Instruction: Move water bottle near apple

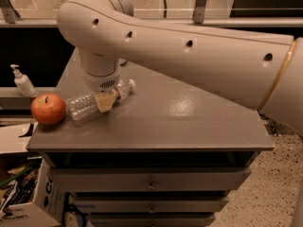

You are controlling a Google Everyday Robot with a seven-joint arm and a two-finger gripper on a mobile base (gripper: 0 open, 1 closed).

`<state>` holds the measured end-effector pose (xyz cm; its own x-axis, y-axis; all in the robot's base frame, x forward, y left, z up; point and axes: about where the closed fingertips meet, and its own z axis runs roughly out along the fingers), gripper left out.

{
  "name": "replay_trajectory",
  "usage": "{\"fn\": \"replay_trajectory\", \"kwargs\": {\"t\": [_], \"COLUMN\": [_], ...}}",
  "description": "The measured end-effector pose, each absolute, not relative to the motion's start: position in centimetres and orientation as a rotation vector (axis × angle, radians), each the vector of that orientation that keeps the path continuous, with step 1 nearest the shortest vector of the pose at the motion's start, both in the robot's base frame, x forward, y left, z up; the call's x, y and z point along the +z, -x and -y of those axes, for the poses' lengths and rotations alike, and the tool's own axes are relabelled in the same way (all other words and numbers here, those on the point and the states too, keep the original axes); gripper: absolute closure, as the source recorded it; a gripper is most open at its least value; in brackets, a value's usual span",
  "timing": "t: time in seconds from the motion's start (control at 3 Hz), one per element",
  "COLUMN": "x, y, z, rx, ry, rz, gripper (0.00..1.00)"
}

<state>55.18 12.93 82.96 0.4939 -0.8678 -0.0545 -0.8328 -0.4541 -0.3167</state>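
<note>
While my pincer [105,101] hangs low over the middle of the water bottle [80,107], right down at its label band, my own wrist covers the contact, so I cannot tell whether the pincer is clamped on the bottle, merely resting against it, or already loose. The bottle lies on its side on the bench [189,122] and passes straight under the pincer. Its white cap pokes out on the side away from the apple [48,109], and its clear ribbed base reaches out on the apple's side. That base ends just beside the apple, so close that I cannot say whether the two touch. The apple sits upright, stem up, a little beyond the bottle's base from the pincer, close to the bench's corner. As I judge it, the main part of the job is done: the bottle is as near the apple as it sensibly needs to be. What remains is to lift clear without nudging the bottle, since a round bottle on its side could roll or knock the apple towards the edge. Farther out past the apple, off the bench on a lower ledge, stands a small white pump dispenser [22,82], which plays no part here.
</note>
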Motion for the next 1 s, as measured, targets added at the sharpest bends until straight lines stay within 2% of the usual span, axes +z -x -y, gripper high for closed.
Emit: {"fn": "replay_trajectory", "kwargs": {"t": [0.33, 1.0], "x": [82.87, 83.31], "y": [-55.22, -55.64], "z": [-12.84, -12.31], "rx": [-0.163, -0.097], "ry": [2.443, 2.436], "rz": [-1.434, -1.446], "gripper": [0.0, 0.0]}}
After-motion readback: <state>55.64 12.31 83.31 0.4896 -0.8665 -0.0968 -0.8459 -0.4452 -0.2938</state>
